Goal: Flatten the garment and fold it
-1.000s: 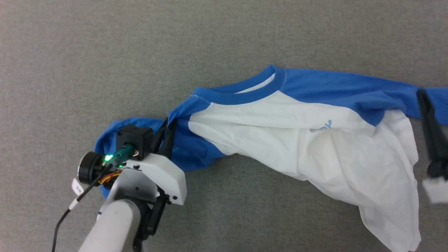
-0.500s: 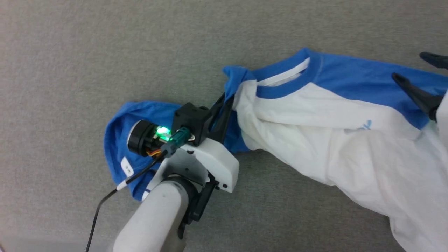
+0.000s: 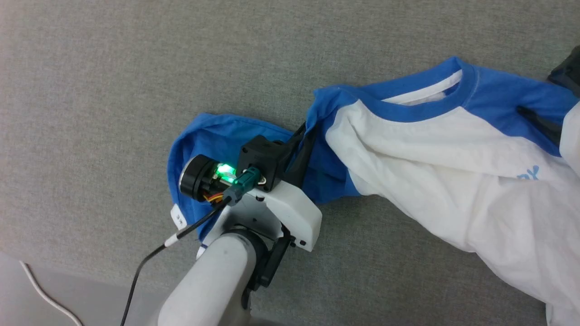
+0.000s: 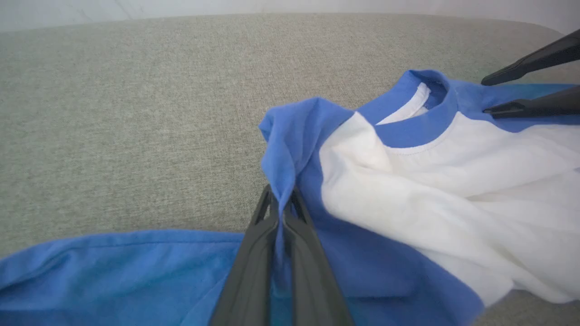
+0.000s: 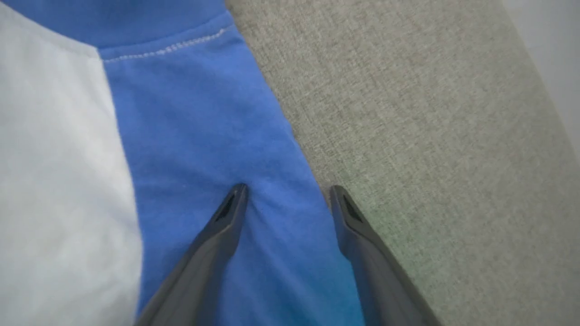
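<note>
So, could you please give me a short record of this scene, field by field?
surface: grey woven cloth, covering the table
garment: white body and blue sleeves, rumpled, not yet flat or folded
collar: blue, neck opening showing
left hand: shut on a raised blue fold of the garment
right hand: open, fingers spread over the edge of a blue sleeve; contact unclear

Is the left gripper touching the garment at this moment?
Touching. The left wrist view shows the left gripper shut on the garment, with a raised blue fold pinched between its two fingers.
</note>
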Robot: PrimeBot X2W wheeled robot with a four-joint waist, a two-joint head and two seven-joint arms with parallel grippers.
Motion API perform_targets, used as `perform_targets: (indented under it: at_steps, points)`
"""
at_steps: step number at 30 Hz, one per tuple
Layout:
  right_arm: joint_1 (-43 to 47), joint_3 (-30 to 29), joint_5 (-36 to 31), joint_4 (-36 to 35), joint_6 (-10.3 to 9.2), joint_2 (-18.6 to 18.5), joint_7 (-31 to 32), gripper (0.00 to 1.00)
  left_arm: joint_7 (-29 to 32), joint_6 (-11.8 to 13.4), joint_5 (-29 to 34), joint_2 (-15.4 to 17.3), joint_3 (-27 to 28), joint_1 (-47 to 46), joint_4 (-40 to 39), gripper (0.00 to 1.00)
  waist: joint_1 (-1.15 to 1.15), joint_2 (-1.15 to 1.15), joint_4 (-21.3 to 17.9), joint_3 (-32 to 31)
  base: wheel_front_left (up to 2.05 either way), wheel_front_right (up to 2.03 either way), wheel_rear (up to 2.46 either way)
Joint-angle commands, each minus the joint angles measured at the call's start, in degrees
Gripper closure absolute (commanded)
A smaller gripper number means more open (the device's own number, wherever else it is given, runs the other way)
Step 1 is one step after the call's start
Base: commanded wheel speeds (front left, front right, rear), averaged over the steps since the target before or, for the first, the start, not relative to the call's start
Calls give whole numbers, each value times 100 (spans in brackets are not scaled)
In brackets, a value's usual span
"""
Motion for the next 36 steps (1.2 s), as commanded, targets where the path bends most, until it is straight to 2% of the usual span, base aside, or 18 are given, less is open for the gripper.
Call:
perform_targets:
  at_steps: [1, 2, 5, 8, 15, 20, 24, 29, 32, 36]
  points:
    - [111, 266, 59, 237, -15, 2, 50, 58, -44, -8, -6, -32, -16, -82, 21, 100, 2, 0, 39, 46, 0, 0, 0]
    - [55, 347, 123, 276, -15, -23, 28, 100, -50, -4, -12, -32, -14, -86, 31, 100, 2, 0, 34, 49, 0, 0, 0]
    - [-145, 460, 216, 369, -15, -37, -214, 100, -92, 8, -30, -7, 18, -93, 62, 100, 2, 0, -28, 12, 0, 0, 0]
    - [-281, 279, 262, 628, -15, 150, -837, 100, -265, 23, -40, 20, 93, -132, 107, 100, 2, 0, -129, -136, 0, 0, 0]
    - [-141, -851, 354, 1339, -15, 1028, -2591, 100, -859, 108, 90, 201, 411, -445, 180, 100, 2, 0, -518, -902, 0, 0, 0]
    - [-11, -1669, 173, 1451, -15, 1544, -3206, 100, -984, 65, 187, 435, 613, -845, 188, 100, 2, 0, -820, -1572, 0, 0, 0]
    - [-126, -2194, -158, 1449, -15, 1927, -3261, 100, -812, -55, 232, 618, 764, -1460, 327, 100, 2, 0, -988, -2063, 0, 0, 0]
    - [-523, -2595, -629, 1411, -15, 2311, -2937, 100, -420, -300, 349, 778, 823, -2588, 731, 100, 2, 0, -1120, -2489, 0, 0, 0]
    - [-864, -2755, -869, 1471, -15, 2523, -2709, 100, -187, -485, 319, 779, 827, -3246, 1062, 100, 2, 0, -1204, -2657, 0, 0, 0]
    - [-1292, -2842, -1064, 1600, -15, 2845, -2383, 100, 198, -606, 31, 622, 968, -3937, 1651, 100, 2, 0, -1345, -2791, 0, 0, 0]
